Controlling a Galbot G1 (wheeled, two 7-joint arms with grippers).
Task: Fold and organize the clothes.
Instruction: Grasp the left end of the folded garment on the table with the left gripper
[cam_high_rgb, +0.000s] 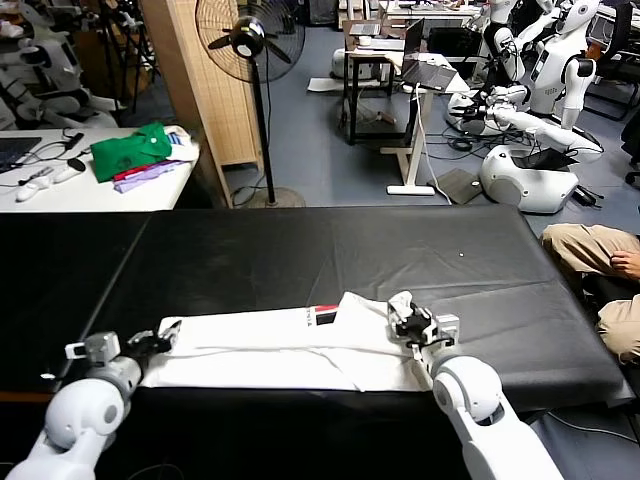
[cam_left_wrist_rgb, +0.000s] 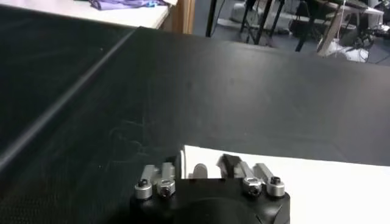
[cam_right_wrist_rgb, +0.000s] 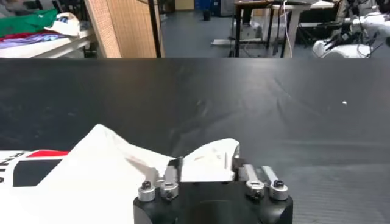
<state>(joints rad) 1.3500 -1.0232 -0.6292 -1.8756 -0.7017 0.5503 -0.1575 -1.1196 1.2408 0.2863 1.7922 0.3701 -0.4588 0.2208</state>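
The white T-shirt lies folded into a long strip near the front edge of the black table. Its red mark and black lettering show at the upper fold. My left gripper is open at the strip's left end, and the shirt's corner lies between its fingers. My right gripper is open at the strip's right end. A raised peak of white cloth stands between its fingers. The right wrist view also shows the red mark.
A white side table at the back left holds the green garment and purple cloth. A standing fan is behind the table. A seated person is at the right edge.
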